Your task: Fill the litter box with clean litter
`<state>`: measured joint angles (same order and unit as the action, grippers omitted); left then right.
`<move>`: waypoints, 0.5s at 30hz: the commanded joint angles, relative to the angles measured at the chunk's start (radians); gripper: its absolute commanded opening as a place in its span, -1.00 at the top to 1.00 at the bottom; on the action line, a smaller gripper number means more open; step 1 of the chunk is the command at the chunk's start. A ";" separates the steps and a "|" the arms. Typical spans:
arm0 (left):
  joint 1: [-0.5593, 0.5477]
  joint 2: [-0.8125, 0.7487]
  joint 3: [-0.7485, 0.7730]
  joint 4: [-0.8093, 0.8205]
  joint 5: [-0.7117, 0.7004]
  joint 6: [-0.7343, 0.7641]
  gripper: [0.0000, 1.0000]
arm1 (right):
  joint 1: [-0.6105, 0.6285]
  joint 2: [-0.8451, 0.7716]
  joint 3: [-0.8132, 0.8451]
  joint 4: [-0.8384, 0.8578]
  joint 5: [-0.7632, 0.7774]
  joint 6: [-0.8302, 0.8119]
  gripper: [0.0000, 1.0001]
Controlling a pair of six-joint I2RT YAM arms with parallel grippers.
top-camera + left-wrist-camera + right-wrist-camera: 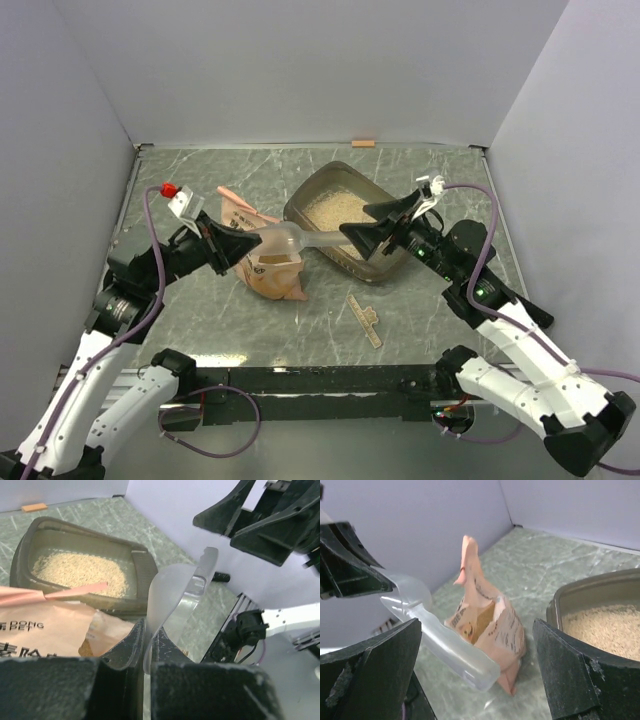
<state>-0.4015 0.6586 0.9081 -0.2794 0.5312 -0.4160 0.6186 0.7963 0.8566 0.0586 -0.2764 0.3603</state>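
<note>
Green marbled bench [440,320] carries the litter box [352,170] at the back centre, litter [330,208] already pooled inside, with the open bag [272,275] left of it; the left tool [252,243] is clenched on the scoop [290,238] bowl, while the right tool [357,230] gapes wide around its handle, gripping nothing. Likely mid-handover: next, one tool must dip the scoop into the bag

Each arm is built of white shell links joined by rounded black joints, as is seen on the left arm [75,385] and the right arm [520,345]. The left claw [250,245] and the right claw [355,222] are formed of matte black, wedge-shaped fingers, flecked pale along the edges. A purple cable [150,225] is looped along each arm. A red knob [168,188] is carried above the left wrist, and small green lights [481,292] are shown on the right forearm.
</note>
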 commanded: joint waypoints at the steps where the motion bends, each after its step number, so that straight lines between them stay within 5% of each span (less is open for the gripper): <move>1: 0.058 0.048 -0.034 0.169 0.099 -0.099 0.98 | -0.098 0.024 -0.088 0.337 -0.138 0.134 -0.97; 7: 0.190 0.136 -0.103 0.383 0.346 -0.213 0.98 | -0.155 0.057 -0.165 0.521 -0.216 0.215 -0.99; 15: 0.260 0.165 -0.169 0.578 0.493 -0.326 0.98 | -0.212 0.093 -0.229 0.642 -0.348 0.279 -0.99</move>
<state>-0.1680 0.8352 0.7582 0.0891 0.8776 -0.6353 0.4355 0.8707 0.6434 0.5312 -0.5159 0.5884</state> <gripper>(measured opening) 0.066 0.993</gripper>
